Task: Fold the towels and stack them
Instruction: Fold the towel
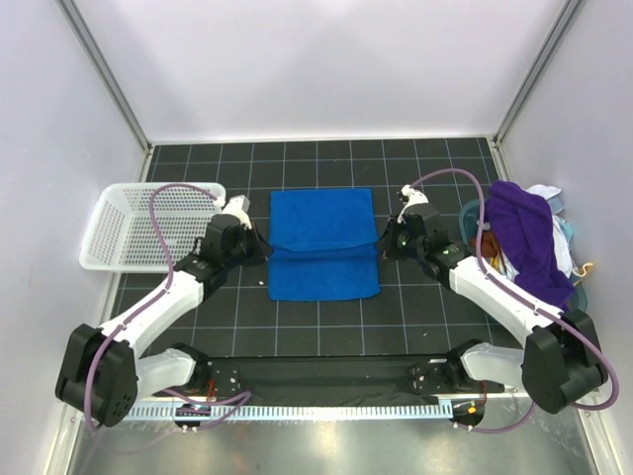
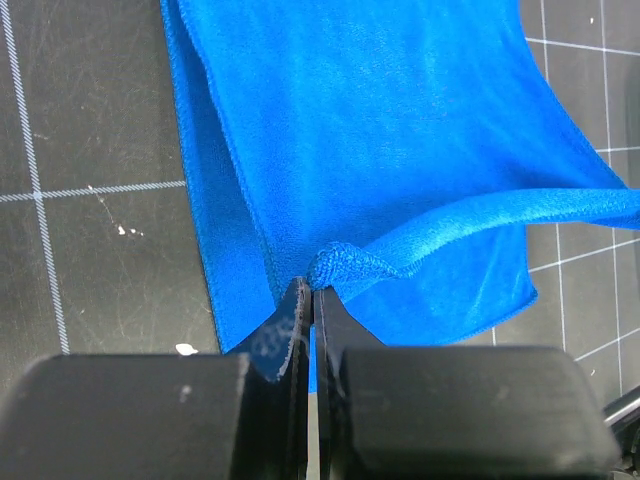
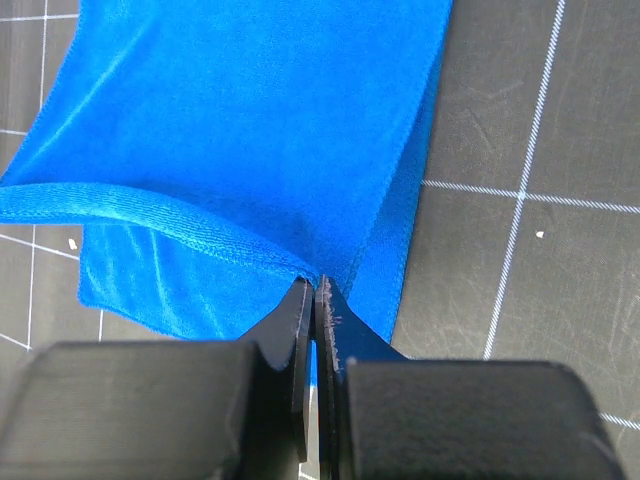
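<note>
The royal blue towel [image 1: 323, 244] lies on the black gridded mat in the middle, partly folded, with a raised edge running across it. My left gripper [image 1: 263, 250] is shut on the left end of that raised edge, seen pinched in the left wrist view [image 2: 312, 285]. My right gripper [image 1: 384, 244] is shut on the right end of it, seen in the right wrist view [image 3: 313, 284]. The blue towel takes up part of both wrist views [image 2: 380, 150] [image 3: 250, 130]. The deep purple towel [image 1: 529, 240] lies heaped at the right, over white cloth [image 1: 567, 237].
A white perforated plastic basket [image 1: 148, 226] stands at the left of the mat. A teal container [image 1: 473, 216] with mixed cloth sits at the right under the purple towel. White walls enclose the cell on three sides.
</note>
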